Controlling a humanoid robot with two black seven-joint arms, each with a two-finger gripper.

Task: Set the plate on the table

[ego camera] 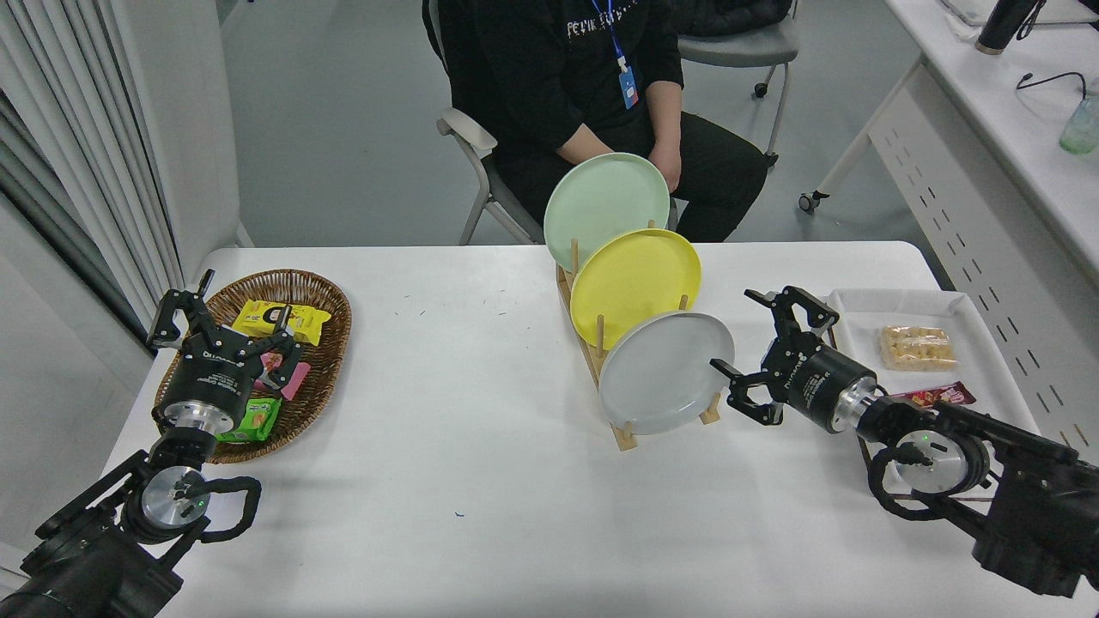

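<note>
Plate (665, 371), light grey: upright in wooden rack (625, 433) mid-table (481, 481). Right gripper (745, 350): jaws apart, just beside its rim. Left gripper (225, 322): spread, near left edge.

Light-grey plate (665, 373) tilted on edge, frontmost in rack on white table (481, 481).

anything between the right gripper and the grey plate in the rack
Nothing visible. The right gripper, jaws open, sits just right of the grey plate, with only a narrow gap to its rim. The plate stands at the near end of the wooden rack, in front of the yellow plate.
</note>
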